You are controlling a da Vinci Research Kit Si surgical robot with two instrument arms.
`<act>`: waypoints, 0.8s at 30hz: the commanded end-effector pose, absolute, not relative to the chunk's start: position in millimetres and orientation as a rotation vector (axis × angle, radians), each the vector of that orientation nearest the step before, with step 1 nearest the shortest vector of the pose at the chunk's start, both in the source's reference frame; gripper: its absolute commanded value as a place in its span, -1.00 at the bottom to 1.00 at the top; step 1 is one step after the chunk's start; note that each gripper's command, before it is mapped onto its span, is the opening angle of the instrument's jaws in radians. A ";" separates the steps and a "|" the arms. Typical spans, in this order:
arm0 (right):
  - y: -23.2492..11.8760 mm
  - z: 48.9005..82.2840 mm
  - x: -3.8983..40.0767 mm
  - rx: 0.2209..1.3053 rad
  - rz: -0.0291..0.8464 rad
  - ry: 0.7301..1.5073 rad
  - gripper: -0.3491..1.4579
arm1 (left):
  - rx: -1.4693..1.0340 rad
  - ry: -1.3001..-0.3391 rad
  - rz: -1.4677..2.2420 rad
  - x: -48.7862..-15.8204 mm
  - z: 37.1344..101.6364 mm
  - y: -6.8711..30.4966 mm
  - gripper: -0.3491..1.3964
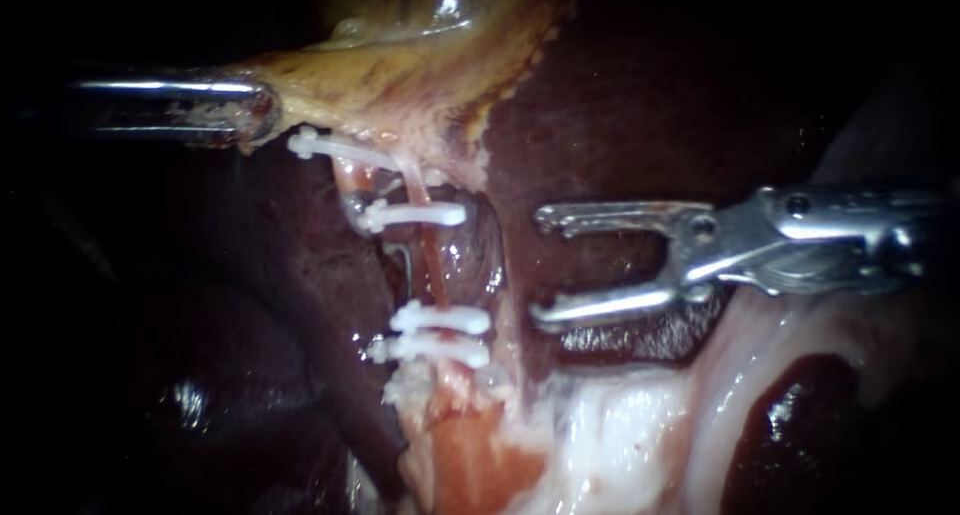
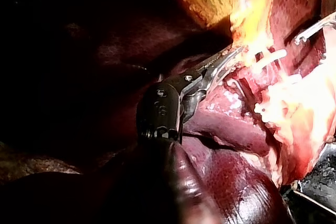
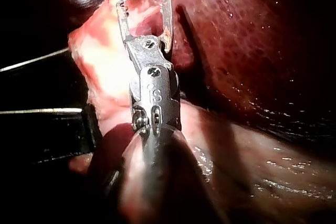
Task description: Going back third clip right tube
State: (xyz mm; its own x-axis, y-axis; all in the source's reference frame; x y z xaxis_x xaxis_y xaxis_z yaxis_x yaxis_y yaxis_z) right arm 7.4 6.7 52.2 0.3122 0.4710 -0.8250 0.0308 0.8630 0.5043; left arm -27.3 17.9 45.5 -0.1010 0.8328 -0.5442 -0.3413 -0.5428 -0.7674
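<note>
A thin pink tube (image 1: 432, 260) runs down from the yellowish gallbladder (image 1: 400, 70) between dark liver lobes. Several white clips cross this strip: one high up (image 1: 330, 147), one below it (image 1: 415, 215), and a close pair lower down (image 1: 440, 320). My right instrument (image 1: 538, 265) hangs to the right of the clips with its jaws wide open and empty, apart from the tube; its own view shows the same open jaws (image 3: 143, 3). My left instrument (image 1: 250, 115) is shut on the gallbladder's edge, as the left wrist view shows (image 2: 228, 59).
Dark liver (image 1: 640, 95) lies behind my right instrument. Pale fatty tissue (image 1: 620, 425) spreads below its jaws. A small grey metal piece (image 1: 400, 260) sits beside the tube between the upper and lower clips. My right instrument's jaw tip (image 2: 315, 27) shows in the left wrist view.
</note>
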 end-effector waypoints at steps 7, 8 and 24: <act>6.6 52.1 5.7 0.466 0.251 1.180 -0.06 | -1.318 -0.579 1.768 -27.9 46.0 17.4 -1.00; 6.6 52.1 5.7 0.466 0.251 1.180 -0.06 | -1.316 -0.573 1.768 -28.2 46.2 17.3 -1.00; 6.5 52.0 5.8 0.465 0.251 1.180 -0.06 | -1.293 -0.609 1.818 -34.2 53.3 15.4 -1.00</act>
